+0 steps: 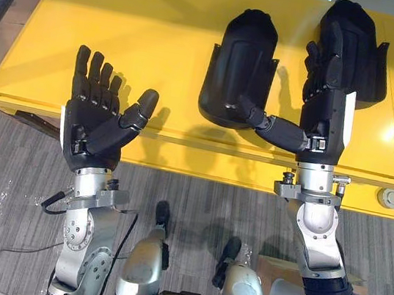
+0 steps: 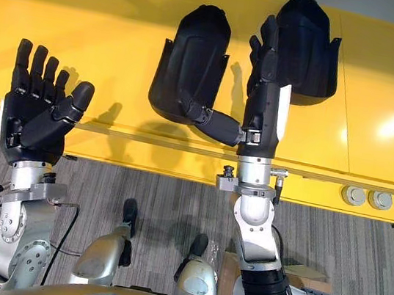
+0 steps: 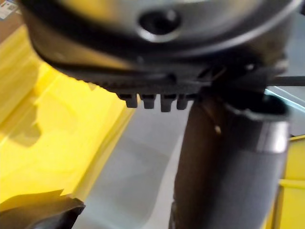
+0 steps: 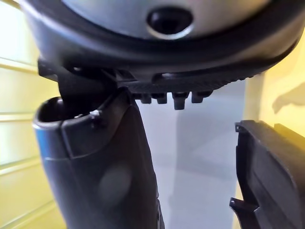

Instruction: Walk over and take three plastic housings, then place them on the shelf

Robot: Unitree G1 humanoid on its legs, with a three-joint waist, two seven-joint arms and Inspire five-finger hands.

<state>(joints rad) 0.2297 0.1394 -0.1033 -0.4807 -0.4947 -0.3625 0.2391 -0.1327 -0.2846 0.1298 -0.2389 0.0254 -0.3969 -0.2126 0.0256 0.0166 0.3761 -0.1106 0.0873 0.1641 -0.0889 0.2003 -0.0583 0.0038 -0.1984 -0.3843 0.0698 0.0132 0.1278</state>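
We see a glossy yellow table (image 1: 125, 33) standing on grey plank floor (image 1: 13, 187), with bright light (image 1: 393, 132) glaring off its right side.

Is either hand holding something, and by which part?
Nothing is held. The left hand is open; the right hand hovers open over a black plastic housing.
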